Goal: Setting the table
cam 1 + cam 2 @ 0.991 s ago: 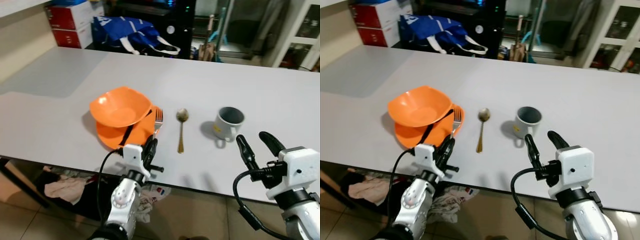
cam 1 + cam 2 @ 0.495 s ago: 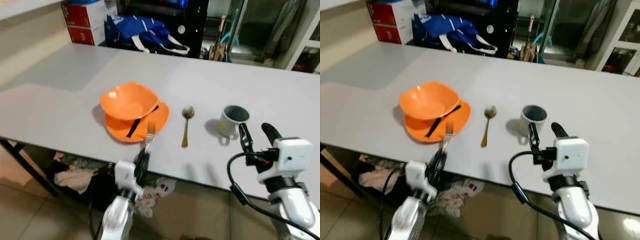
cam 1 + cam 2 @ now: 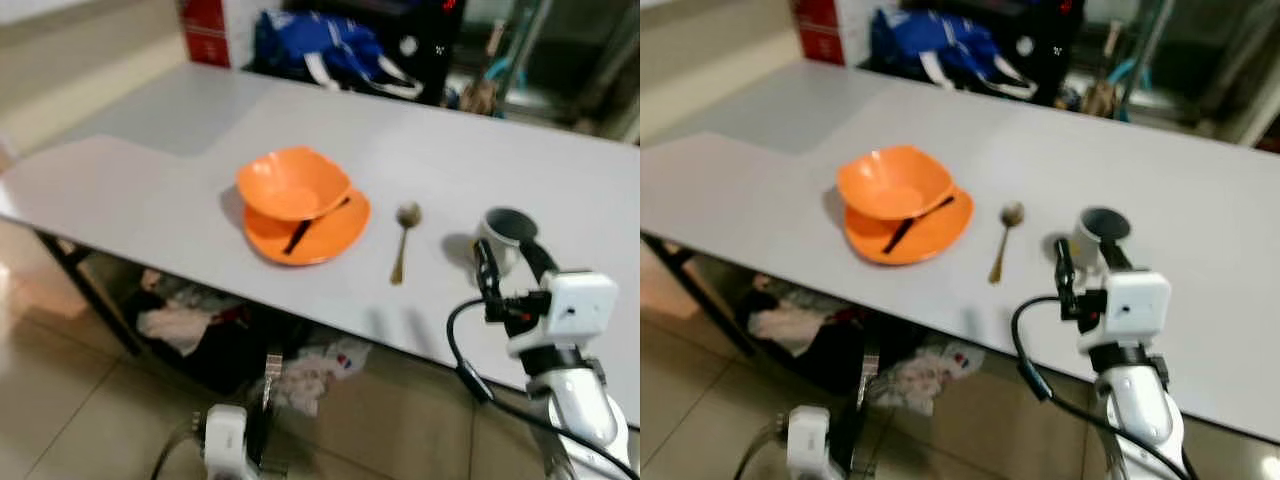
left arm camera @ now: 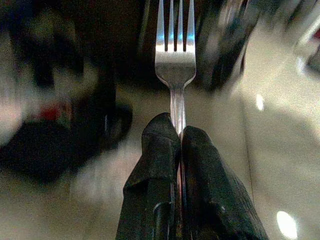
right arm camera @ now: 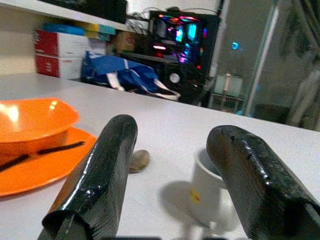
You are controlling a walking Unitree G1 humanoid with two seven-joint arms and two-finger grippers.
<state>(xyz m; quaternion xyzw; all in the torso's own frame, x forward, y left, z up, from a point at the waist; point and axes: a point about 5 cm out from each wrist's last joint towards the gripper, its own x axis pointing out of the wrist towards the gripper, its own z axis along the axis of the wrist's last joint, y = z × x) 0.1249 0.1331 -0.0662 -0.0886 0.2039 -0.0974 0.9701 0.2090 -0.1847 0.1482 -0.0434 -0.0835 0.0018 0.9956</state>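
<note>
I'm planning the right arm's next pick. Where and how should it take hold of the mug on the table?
Grip the mug across its rim and wall, coming from the near table edge, probably slightly from above. It stands upright, mouth open upward, and the open right gripper already sits just before it. Its handle seems to face the robot, so the fingers could close on that instead.

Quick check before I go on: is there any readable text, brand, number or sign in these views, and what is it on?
No text can be read.
Mug: a small yellow mark on its side, too blurred to read.
Red and white boxes behind the table: no legible print.
Blue bag: white patches, no letters made out.
Computer case: coloured lights, no words.
</note>
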